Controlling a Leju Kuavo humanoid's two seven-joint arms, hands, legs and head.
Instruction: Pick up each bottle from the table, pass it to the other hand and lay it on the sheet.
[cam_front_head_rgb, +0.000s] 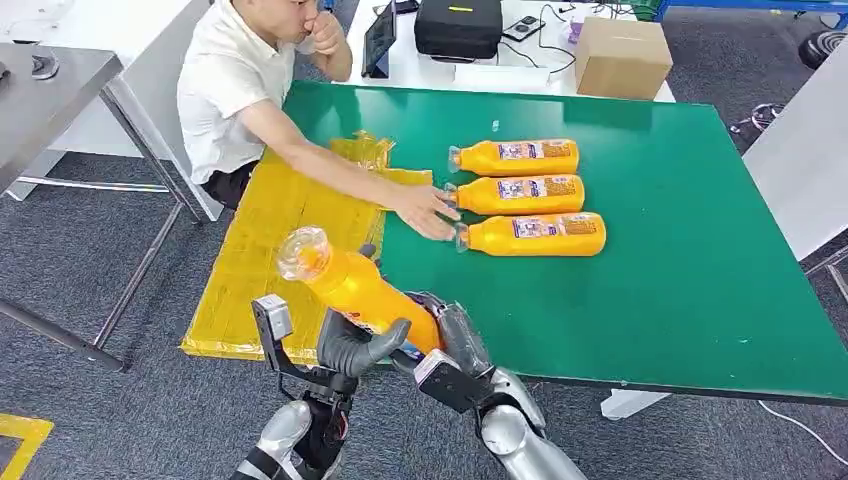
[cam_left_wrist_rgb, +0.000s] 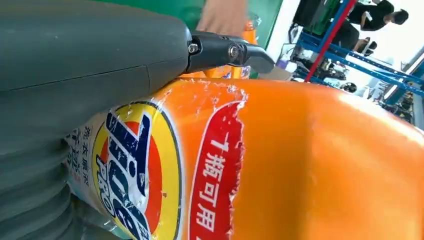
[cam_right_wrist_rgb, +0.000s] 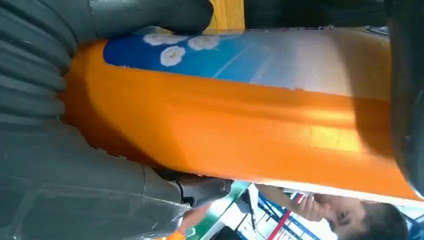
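Note:
An orange bottle (cam_front_head_rgb: 350, 285) with a clear cap is tilted in the air above the table's near left corner, its cap toward the yellow sheet (cam_front_head_rgb: 262, 235). My left hand (cam_front_head_rgb: 358, 345) grips its lower body from the left, and my right hand (cam_front_head_rgb: 455, 340) grips its base end from the right. Up close, the left hand (cam_left_wrist_rgb: 75, 75) wraps over the bottle's label (cam_left_wrist_rgb: 150, 170), and the right hand (cam_right_wrist_rgb: 60, 170) clasps the orange body (cam_right_wrist_rgb: 250, 130). Three more orange bottles (cam_front_head_rgb: 520, 194) lie side by side on the green table (cam_front_head_rgb: 680, 260).
A person sits at the table's far left; their hand (cam_front_head_rgb: 425, 210) reaches over the sheet to the caps of the lying bottles. Behind the green table stand a cardboard box (cam_front_head_rgb: 620, 55) and a black case (cam_front_head_rgb: 458, 25). A grey table (cam_front_head_rgb: 50, 80) is at the left.

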